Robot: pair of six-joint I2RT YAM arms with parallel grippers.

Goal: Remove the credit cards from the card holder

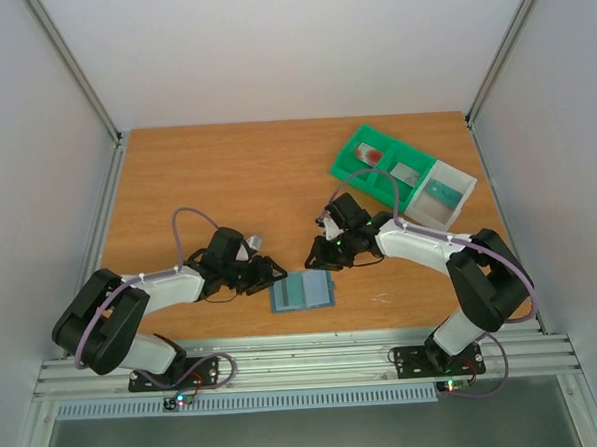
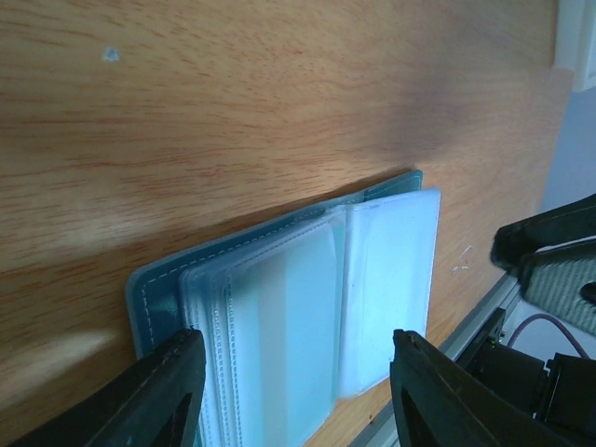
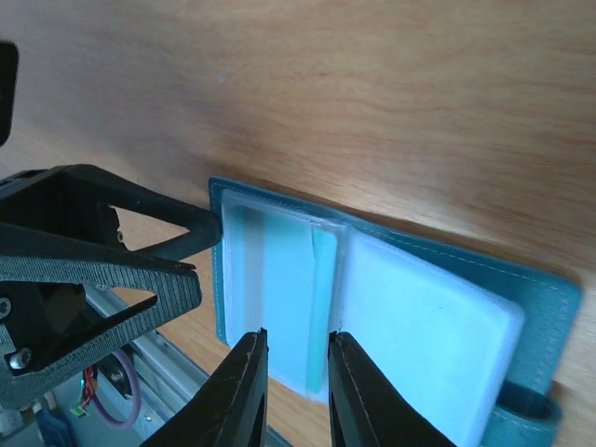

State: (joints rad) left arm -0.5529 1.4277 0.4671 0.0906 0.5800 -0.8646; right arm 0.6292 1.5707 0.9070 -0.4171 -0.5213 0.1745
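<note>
The slate-blue card holder (image 1: 302,291) lies open on the table near the front edge, its clear sleeves facing up. It fills part of the left wrist view (image 2: 279,307) and the right wrist view (image 3: 391,307). A teal card edge (image 3: 322,307) shows inside the left sleeve. My left gripper (image 1: 273,275) is open wide at the holder's left edge, its jaws (image 2: 298,377) straddling the sleeves. My right gripper (image 1: 316,259) is just above the holder's far edge, jaws (image 3: 298,372) narrowly apart over the teal card, holding nothing. Other cards lie in the bins: reddish (image 1: 368,155), grey (image 1: 406,173), teal (image 1: 442,189).
A green compartment bin (image 1: 361,170) and a white bin (image 1: 458,203) stand at the back right. A metal rail (image 1: 306,358) runs along the table's front edge, just in front of the holder. The left gripper's fingers (image 3: 112,270) show in the right wrist view.
</note>
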